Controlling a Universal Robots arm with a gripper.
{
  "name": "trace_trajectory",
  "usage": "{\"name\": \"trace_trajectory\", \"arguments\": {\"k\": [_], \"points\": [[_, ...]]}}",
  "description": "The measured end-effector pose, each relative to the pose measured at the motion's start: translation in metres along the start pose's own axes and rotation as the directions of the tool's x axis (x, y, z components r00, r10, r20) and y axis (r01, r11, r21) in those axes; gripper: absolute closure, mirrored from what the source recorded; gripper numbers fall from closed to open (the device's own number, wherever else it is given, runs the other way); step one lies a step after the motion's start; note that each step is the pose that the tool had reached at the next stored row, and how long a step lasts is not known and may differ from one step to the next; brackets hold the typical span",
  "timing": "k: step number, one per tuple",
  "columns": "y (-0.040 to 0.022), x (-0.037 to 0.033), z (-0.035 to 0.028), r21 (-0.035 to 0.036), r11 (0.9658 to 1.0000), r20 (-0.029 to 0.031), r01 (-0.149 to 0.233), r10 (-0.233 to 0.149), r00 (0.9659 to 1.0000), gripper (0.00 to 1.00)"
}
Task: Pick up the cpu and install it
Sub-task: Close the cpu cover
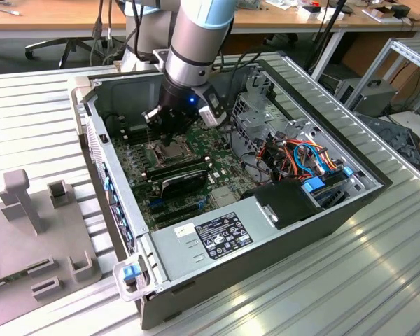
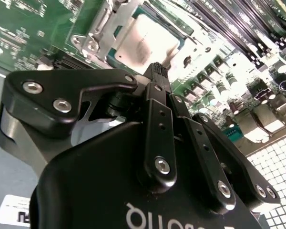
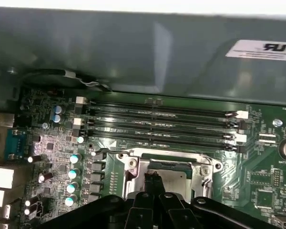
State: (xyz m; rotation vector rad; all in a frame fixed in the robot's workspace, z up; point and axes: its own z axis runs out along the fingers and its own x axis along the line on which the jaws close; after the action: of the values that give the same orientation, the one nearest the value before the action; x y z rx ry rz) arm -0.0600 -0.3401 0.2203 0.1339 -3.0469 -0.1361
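The cpu (image 2: 150,40) (image 3: 174,180) lies flat in the socket (image 2: 97,36) (image 3: 133,164) on the board (image 1: 196,175) (image 3: 262,186), inside the open case (image 1: 280,224). It is square, so no side is longer. The gripper (image 2: 156,70) (image 3: 152,179) (image 1: 156,134) is just above it, fingers pressed together, holding nothing. Four memory slots (image 3: 162,124) run along the board's edge by the case wall.

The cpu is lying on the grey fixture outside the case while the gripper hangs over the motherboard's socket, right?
Not quite: the cpu sits in the socket on the motherboard, as both wrist views show. The gripper does hang right over it.
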Motion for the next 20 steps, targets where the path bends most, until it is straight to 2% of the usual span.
{"name": "trace_trajectory", "arguments": {"k": [2,6,20], "points": [[0.0004,0.0048,0.0010,-0.0012,1.0000,0.0001,0.001,-0.001,1.0000,0.89],[0.0006,0.0086,0.0021,-0.0009,1.0000,-0.0002,0.003,-0.003,1.0000,0.89],[-0.0004,0.0098,0.0147,-0.0002,0.9999,-0.0010,0.011,-0.011,0.9999,0.89]]}}
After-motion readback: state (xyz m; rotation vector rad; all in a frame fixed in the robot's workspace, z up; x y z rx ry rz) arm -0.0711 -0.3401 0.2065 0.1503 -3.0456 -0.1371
